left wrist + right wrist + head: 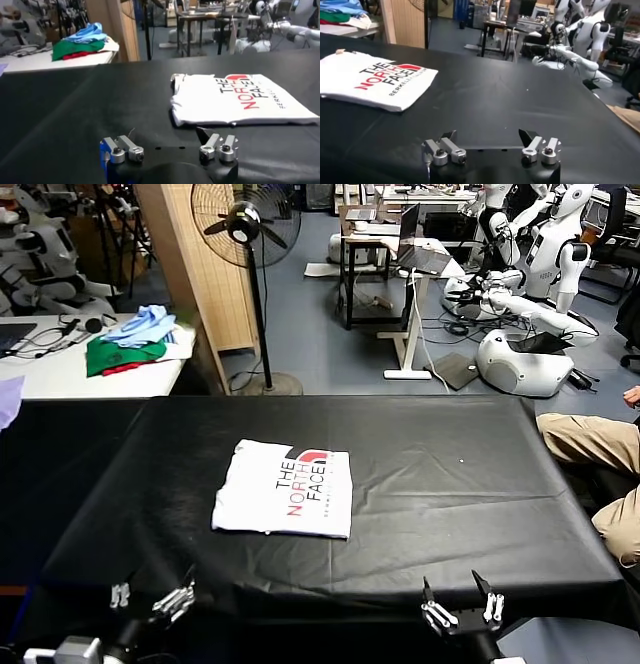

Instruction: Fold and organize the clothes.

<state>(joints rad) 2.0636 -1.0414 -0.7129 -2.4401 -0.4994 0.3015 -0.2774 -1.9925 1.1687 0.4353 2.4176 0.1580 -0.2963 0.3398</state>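
Table [450, 484]: covered in black cloth; fills the near half of the head view.
T-shirt [284, 488]: white, folded into a flat rectangle, print side up; lies on the cloth left of the table's middle, at about 11 o'clock from the near-edge centre.
Print: "THE NORTH FACE" in black and red, with a red logo at the far corner; letters run toward the far edge.
T-shirt, left wrist view [240, 99]: lies just ahead of the left gripper, offset toward the table's middle; folded layers show at the nearest edge.
T-shirt, right wrist view [372, 80]: lies well apart from the right gripper, across bare cloth.
Left gripper [152, 595]: at the near table edge, about 7 o'clock from the T-shirt; fingers [123, 149] spread wide, nothing between them.
Right gripper [461, 604]: at the near table edge, about 5 o'clock from the T-shirt; fingers [541, 149] spread wide, nothing between them.
Contact: neither gripper touches the T-shirt.
Heap [135, 341]: green, light-blue and red garments on a white side table at 10 o'clock, beyond the black cloth.
Fan [245, 229]: on a stand behind the table at 12 o'clock.
Person [598, 459]: tan trousers only, at the right end of the table, 3 o'clock.
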